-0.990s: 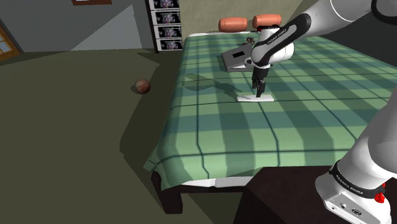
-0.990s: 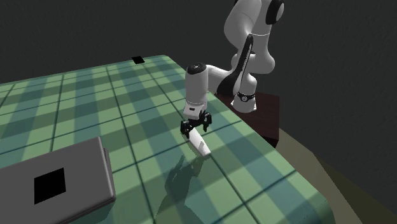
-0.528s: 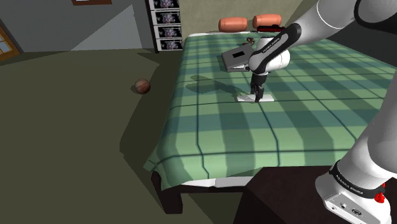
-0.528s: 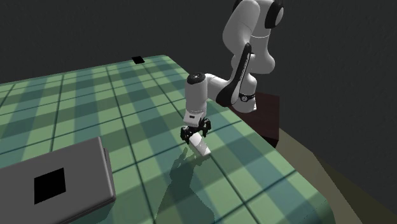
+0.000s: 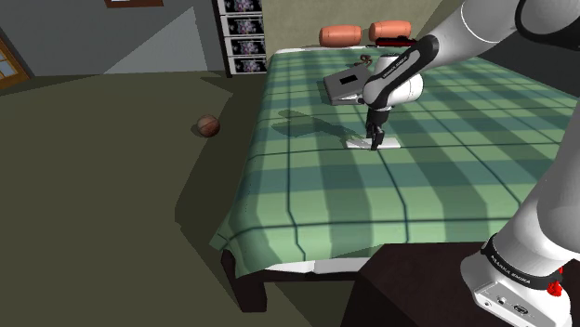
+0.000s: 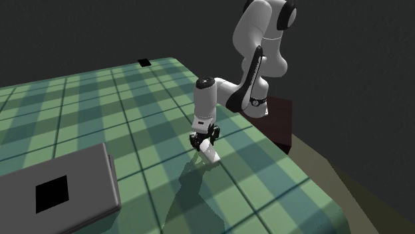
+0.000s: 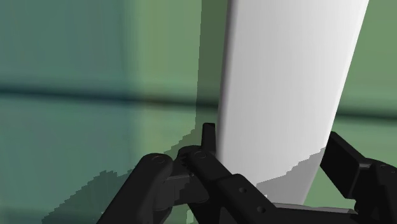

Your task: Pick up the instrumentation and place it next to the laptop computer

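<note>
white instrument (image 7: 286,83) lies flat on green plaid bed (image 5: 307,204), well apart from grey laptop (image 6: 60,189). pincer (image 6: 204,141) straddles narrow width, fingers seemingly pressed on both long edges; a flat thing only offers an edge grip. not yet lifted.

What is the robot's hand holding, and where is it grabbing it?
The black gripper clasps the flat white slab across its width, near its middle, while it lies on the green checked bedcover.
</note>
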Available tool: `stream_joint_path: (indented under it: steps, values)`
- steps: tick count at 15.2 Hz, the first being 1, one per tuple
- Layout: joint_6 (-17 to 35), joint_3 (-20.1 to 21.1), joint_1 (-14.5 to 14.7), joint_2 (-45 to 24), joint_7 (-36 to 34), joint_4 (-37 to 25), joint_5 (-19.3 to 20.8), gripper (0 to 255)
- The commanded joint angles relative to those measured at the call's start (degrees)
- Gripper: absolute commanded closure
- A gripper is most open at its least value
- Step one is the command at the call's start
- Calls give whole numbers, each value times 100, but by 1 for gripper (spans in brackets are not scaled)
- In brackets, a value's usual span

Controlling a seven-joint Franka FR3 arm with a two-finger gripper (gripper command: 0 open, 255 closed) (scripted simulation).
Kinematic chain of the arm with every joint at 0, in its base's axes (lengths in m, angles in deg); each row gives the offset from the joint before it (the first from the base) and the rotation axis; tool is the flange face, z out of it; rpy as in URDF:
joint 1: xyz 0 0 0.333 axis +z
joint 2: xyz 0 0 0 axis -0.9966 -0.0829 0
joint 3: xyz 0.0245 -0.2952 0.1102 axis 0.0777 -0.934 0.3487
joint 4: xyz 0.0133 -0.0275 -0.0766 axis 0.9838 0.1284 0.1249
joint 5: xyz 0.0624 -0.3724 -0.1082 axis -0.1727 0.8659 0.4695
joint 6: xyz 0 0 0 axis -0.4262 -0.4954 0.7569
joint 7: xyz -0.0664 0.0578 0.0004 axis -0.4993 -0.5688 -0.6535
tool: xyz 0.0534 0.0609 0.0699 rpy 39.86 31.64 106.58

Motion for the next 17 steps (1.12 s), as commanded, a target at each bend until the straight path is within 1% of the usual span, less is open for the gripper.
stream_joint_path:
  steps: [1,9,17]
  values:
    - [1,1,0,-3,0,1,0,255]
    - [2,1,0,-3,0,2,-1,255]
    - [-553,-89,69,461,-191,-126,281,255]
